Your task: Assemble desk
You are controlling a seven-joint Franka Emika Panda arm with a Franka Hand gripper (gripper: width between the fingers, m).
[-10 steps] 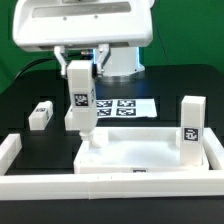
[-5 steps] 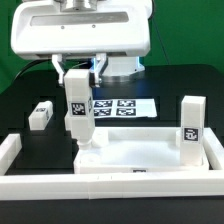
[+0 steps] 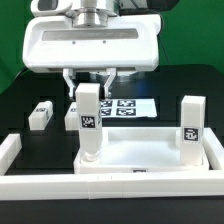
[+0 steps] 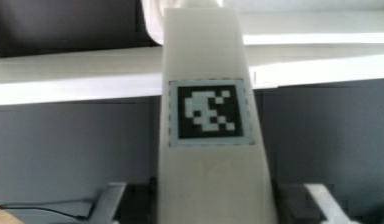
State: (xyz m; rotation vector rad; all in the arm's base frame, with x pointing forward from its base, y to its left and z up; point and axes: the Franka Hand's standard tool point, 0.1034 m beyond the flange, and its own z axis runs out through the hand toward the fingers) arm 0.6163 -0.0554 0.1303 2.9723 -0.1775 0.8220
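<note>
Pincer (image 3: 90, 82) is clamping a leg (image 3: 90, 122), now standing it upright with its foot at the desk tray (image 3: 150, 158) corner socket on the exterior view's left; a second ago it was higher and further left, so it is probably lining up for seating

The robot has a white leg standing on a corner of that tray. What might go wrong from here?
1. The leg meets the tabletop at its corner; if it is off the socket, pressing down could jam it or shove the tabletop aside.
2. The end effector holds only the leg's upper end, so the leg might tilt or slip in the grip.
3. Released before it seats, the leg could topple.
</note>
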